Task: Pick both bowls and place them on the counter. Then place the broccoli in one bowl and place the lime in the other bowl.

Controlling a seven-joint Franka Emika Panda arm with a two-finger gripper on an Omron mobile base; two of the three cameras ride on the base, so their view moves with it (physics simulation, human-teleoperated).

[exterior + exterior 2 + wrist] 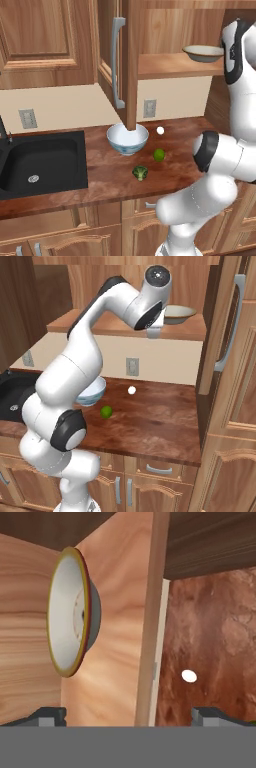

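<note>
I hold the hand [130,714] wide apart — facing the beige bowl [72,612] on the shelf [170,65], above the white-and-blue bowl [127,138] on the desk [100,175].

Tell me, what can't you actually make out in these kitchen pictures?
- Broccoli: plain in the left base view; in the right base view the arm hides it.
- Blue-patterned bowl: in the right base view the arm covers most of it.
- Beige bowl on the cabinet shelf: the arm cuts off its right side in the left base view.
- Tool: just its two tips show in the hand view, wide apart.
</note>
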